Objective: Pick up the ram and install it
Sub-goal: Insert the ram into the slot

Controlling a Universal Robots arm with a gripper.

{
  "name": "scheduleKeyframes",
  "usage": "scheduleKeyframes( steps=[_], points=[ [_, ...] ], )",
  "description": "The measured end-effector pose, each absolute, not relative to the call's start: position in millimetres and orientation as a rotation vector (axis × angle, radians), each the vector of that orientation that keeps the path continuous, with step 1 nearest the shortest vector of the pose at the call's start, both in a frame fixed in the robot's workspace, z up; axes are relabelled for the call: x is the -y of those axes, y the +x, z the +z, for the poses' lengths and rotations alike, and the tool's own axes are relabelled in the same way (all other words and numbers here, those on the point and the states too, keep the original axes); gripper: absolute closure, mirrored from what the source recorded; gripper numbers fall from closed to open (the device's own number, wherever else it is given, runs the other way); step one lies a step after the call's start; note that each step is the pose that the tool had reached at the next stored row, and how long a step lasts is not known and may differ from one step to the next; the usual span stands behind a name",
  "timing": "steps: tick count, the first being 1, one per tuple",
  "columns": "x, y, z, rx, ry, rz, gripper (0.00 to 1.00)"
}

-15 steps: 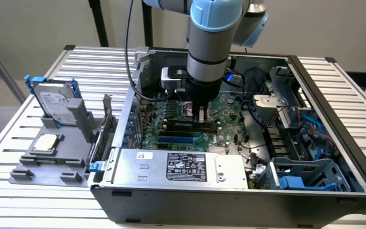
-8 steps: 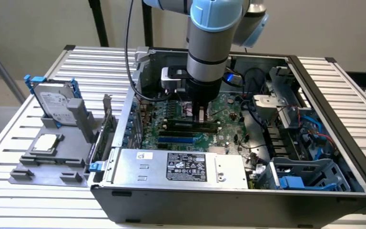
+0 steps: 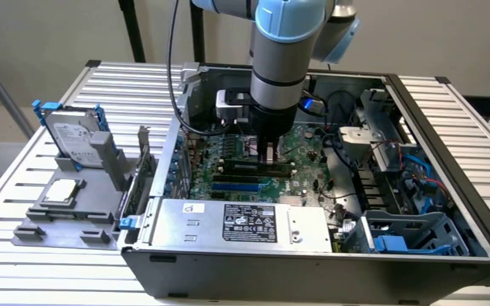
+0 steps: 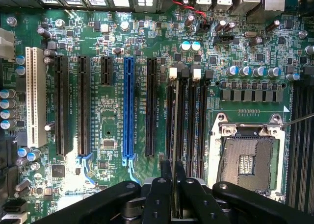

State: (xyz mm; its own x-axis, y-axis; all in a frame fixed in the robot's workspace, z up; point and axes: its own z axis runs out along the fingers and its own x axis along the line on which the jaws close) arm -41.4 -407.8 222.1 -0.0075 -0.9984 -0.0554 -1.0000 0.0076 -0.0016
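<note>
**Gripper parked over the memory slots, stick pinched edge-on**

Gripper (image 4: 174, 194) is clamped on the ram (image 4: 174, 150), which looks like a thin sliver from the wrist cam since it's held on edge. Its long axis runs parallel to the memory slots (image 4: 189, 121) right below, near the CPU socket (image 4: 248, 160). Surface is the motherboard (image 3: 228, 185) inside the open case (image 3: 449, 159); pretty cramped, with cables and drive cages all around.

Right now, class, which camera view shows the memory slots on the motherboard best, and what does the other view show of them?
The wrist view: it looks straight down on the memory slots, showing most of their length and the white clips at their top end beside the empty processor socket. In the exterior view the memory slots are small dark bars, partly hidden behind the arm.
</note>
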Motion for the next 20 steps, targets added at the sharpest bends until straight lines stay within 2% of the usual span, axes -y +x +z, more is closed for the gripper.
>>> scheduleKeyframes(
  steps=[20],
  points=[
    [409.1, -41.0, 222.2, -2.202, -2.185, 0.061, 0.86]
  ],
)
